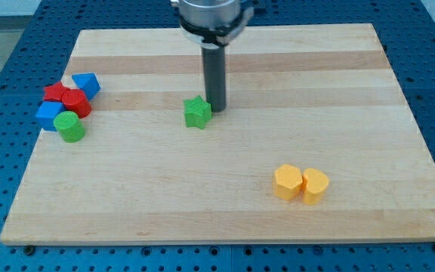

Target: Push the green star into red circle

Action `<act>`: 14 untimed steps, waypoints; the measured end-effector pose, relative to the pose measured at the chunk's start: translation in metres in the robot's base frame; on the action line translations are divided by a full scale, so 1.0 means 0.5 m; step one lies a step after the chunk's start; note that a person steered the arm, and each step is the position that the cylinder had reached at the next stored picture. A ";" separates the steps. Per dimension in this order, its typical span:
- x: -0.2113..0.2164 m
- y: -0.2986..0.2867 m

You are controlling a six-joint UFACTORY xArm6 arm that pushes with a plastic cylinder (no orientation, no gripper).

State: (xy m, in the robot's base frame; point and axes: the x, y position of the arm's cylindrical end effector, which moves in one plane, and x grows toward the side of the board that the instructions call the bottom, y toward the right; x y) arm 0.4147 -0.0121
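The green star (197, 112) lies on the wooden board (225, 189), left of centre. My tip (216, 108) stands just to the star's right, touching or almost touching it. The red circle (76, 103) is a round red block in a cluster near the view's left edge, well to the left of the star.
The left cluster also holds a red star-like block (54, 92), a blue block (87, 83), another blue block (49, 115) and a green cylinder (70, 127). Two yellow blocks (287, 182) (315, 186) sit side by side at the lower right.
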 end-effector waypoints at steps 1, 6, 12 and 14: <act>0.017 -0.029; 0.173 -0.191; 0.051 -0.317; 0.082 -0.318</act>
State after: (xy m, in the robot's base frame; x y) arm 0.4559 -0.1712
